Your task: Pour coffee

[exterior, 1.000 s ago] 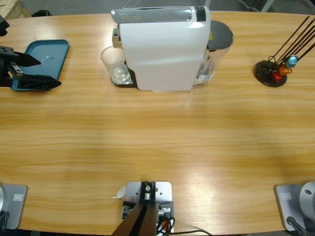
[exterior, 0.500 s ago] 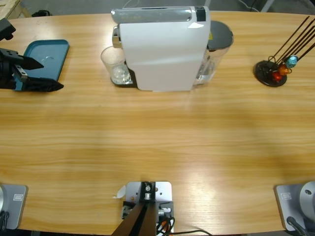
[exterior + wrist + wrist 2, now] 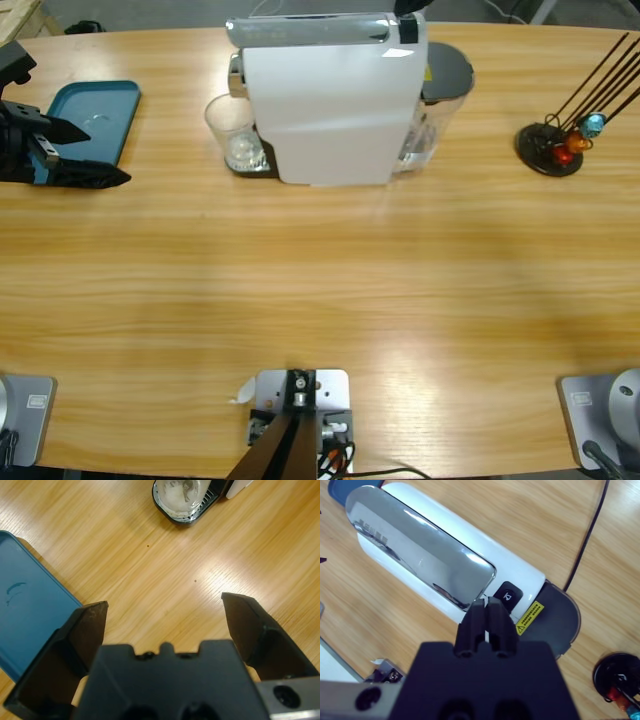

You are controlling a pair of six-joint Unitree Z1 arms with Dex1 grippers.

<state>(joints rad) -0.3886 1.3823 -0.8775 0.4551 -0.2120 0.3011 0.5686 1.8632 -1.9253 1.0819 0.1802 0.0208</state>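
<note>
Right claw [image 3: 487, 611]: closed, empty, poised over the coffee machine [image 3: 330, 100] button [image 3: 508, 594], likely to start brewing.
Left claw [image 3: 165, 611]: open, empty, facing the glass tumbler [image 3: 181, 492] for pickup.

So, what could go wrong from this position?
The right gripper, shut, hangs above the coffee machine beside its button; it might press the chrome lid instead. The left gripper, open beside the blue tray, may tip the glass on the drip tray if it approaches too fast.
</note>
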